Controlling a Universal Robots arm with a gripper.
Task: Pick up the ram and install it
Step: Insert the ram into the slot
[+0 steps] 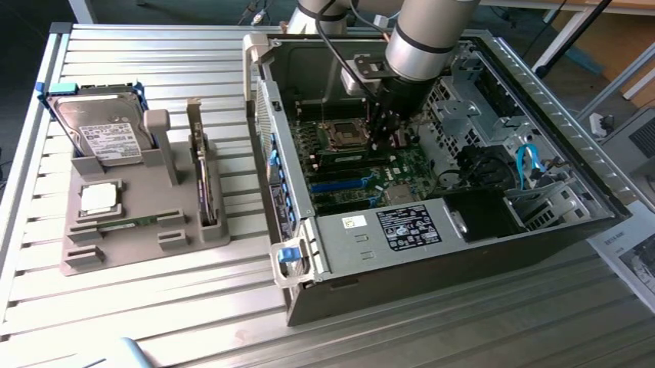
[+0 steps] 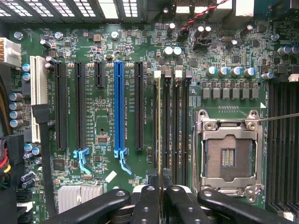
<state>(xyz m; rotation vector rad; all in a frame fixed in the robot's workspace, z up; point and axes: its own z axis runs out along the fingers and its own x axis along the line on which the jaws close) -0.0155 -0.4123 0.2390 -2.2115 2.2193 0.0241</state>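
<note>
Wrist view puts you at the install step: your gripper (image 2: 160, 182) is pinched nearly shut on the ram (image 2: 160, 126), held edge-on over a memory slot (image 2: 155, 116) beside the processor socket (image 2: 229, 154). Seating it, by my judgement, calls for keeping the stick square along that slot.

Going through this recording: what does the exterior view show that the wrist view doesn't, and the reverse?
Exterior view adds: the gray holder on the slatted table, carrying the hard drive and the square processor chip, plus the arm reaching into the open computer case. Wrist view adds: the hand shut on the ram, held edge-on along a memory slot. Both: the green motherboard and its empty processor socket.
</note>
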